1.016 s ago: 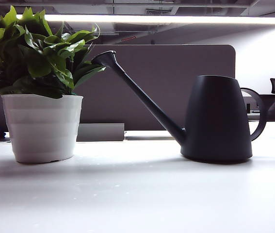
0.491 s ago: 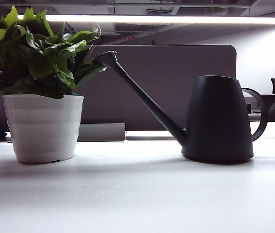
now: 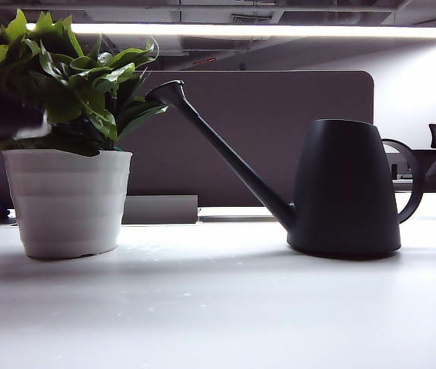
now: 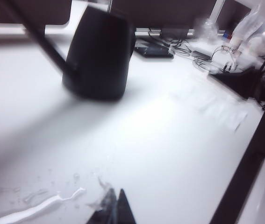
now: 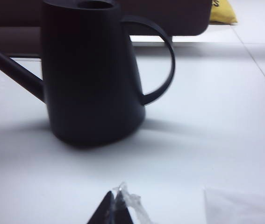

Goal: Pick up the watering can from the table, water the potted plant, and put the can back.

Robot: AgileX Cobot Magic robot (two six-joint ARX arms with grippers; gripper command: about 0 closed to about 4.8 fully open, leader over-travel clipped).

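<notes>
The dark grey watering can (image 3: 346,188) stands upright on the white table (image 3: 218,307), its long spout reaching toward the potted plant (image 3: 68,196) at the left. My left gripper (image 4: 115,206) is shut and empty, low over the table and well short of the can (image 4: 99,51). The right gripper (image 5: 115,201) is also shut with nothing in it, facing the can (image 5: 90,70) and its loop handle (image 5: 162,65) from some way off. A dark blurred shape (image 3: 2,115), probably my left arm, covers part of the plant's leaves.
A dark grey divider panel (image 3: 279,131) runs behind the can. Cables and clutter (image 4: 216,60) lie near the table's far corner, and the table edge (image 4: 244,172) drops off beside my left gripper. A crumpled clear strip (image 4: 29,210) and a clear sheet (image 5: 239,205) lie on the tabletop.
A dark blurred shape has come into the exterior view at the left, over the plant's leaves. The can and the pot have not moved.
</notes>
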